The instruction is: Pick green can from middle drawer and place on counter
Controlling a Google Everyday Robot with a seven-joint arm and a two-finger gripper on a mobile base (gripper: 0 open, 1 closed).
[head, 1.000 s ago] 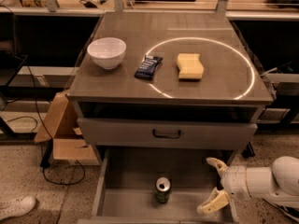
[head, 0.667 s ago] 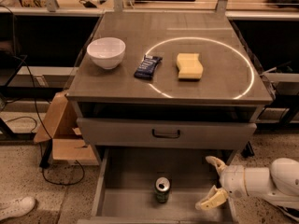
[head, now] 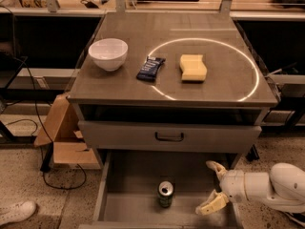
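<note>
The green can (head: 165,194) stands upright on the bare floor of the open middle drawer (head: 133,194), near its front centre, silver top showing. My gripper (head: 213,186) is inside the drawer at its right side, to the right of the can and apart from it. Its two pale fingers (head: 211,204) are spread wide and hold nothing. The white arm comes in from the lower right. The counter (head: 119,87) with its white circle is above the drawer.
On the counter lie a white bowl (head: 108,54), a dark blue snack bar (head: 150,68) and a yellow sponge (head: 193,67). A closed drawer front with a dark handle (head: 169,137) is above the open drawer. A cardboard box (head: 61,132) and cables sit on the floor at left.
The gripper has shifted slightly left, toward the can. The can has not moved.
</note>
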